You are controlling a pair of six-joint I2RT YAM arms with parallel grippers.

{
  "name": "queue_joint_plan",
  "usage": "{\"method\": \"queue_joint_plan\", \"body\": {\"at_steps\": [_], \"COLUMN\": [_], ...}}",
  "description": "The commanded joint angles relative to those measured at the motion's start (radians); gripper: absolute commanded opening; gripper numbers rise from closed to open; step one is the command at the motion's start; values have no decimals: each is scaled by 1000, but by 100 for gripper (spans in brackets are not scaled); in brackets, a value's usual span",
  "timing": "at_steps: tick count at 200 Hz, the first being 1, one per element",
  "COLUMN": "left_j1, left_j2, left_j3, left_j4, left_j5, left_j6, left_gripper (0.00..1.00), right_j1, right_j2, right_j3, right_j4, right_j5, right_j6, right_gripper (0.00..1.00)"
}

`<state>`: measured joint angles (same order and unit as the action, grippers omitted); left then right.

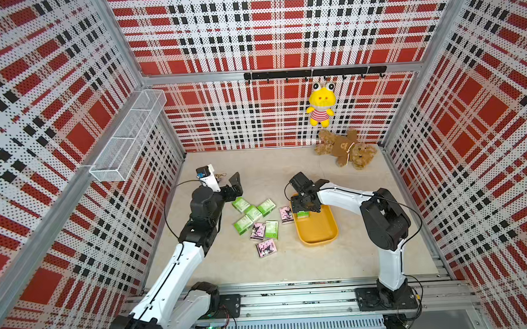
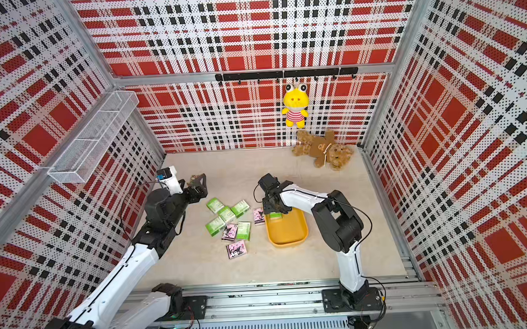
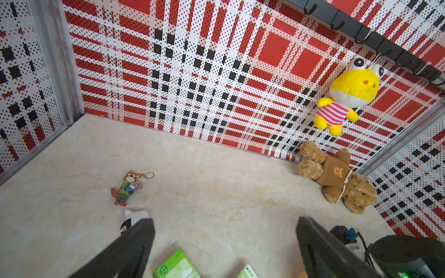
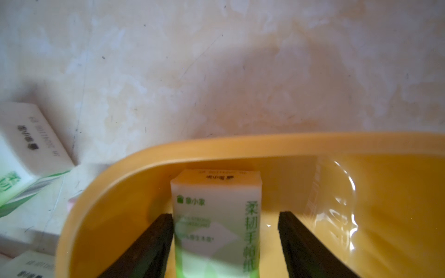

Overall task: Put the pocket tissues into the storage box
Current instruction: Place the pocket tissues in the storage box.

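My right gripper [image 4: 225, 215] is reaching down inside the box [image 4: 240, 144]. Its jaws are standing apart around one green packet [image 4: 216, 192]. One pad is touching the packet's side and the other is standing clear, so I am not clamping it. The packet is sitting in the box, close to the far wall. I cannot tell if it is lying fully flat.

Risks, as I am judging them: the box is light plastic, so if I am dragging a jaw against its wall while rising, it may slide on the table [image 1: 287, 170]. The packet may cling to the touching pad and come up with me, then drop outside the rim. A pink packet [image 1: 285, 215] is lying just beside the box's left rim. A sideways exit that way may knock it.

For room, the table is lying bare beyond the box and on its right side. Most of the box floor [image 1: 317, 227] is also bare. The other packets [image 1: 253, 214] are lying crowded to the left of the box, some touching. My left gripper [image 3: 224, 223] is hovering at their far edge with jaws wide apart and nothing between them. Straight up is looking like the safest way out for me.
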<state>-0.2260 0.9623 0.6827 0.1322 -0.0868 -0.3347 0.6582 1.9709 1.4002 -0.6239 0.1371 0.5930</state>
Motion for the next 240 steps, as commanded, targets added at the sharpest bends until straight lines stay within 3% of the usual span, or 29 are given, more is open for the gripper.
{"method": "queue_joint_plan", "body": {"at_steps": [1,66,101,112,129,137,171,240], "left_j1": [-5,-8,-12,-11,-10,-11,-15,-13], "left_j2": [-4,-6,-15,-21,-26,-27,-17,-23], "left_j3": [12,14,10,6,2,0,2,0], "left_j4": [0,0,-3,-6,-8,-8,-8,-11], "left_j5": [0,3,0,-4,-6,-6,-1,-13], "left_j6": [6,1,2,3,4,4,-2,11], "left_gripper": [99,99,99,99,99,99,99,99], "right_j1": [-4,-43,-107,-122,-133,-139,-146,-152], "right_j2": [-75,-185,-246,-267,-270,-265,-221,-171], "right_j3": [29,-47,-173,-199,-196,-195,-191,-155], "right_j4": [-16,30,182,182,182,198,229,202], "right_j5": [-14,-141,-323,-329,-329,-376,-485,-432], "right_j6": [-17,-12,21,21,21,-6,-16,-12], "right_gripper": [78,82,88,88,88,95,98,98]}}
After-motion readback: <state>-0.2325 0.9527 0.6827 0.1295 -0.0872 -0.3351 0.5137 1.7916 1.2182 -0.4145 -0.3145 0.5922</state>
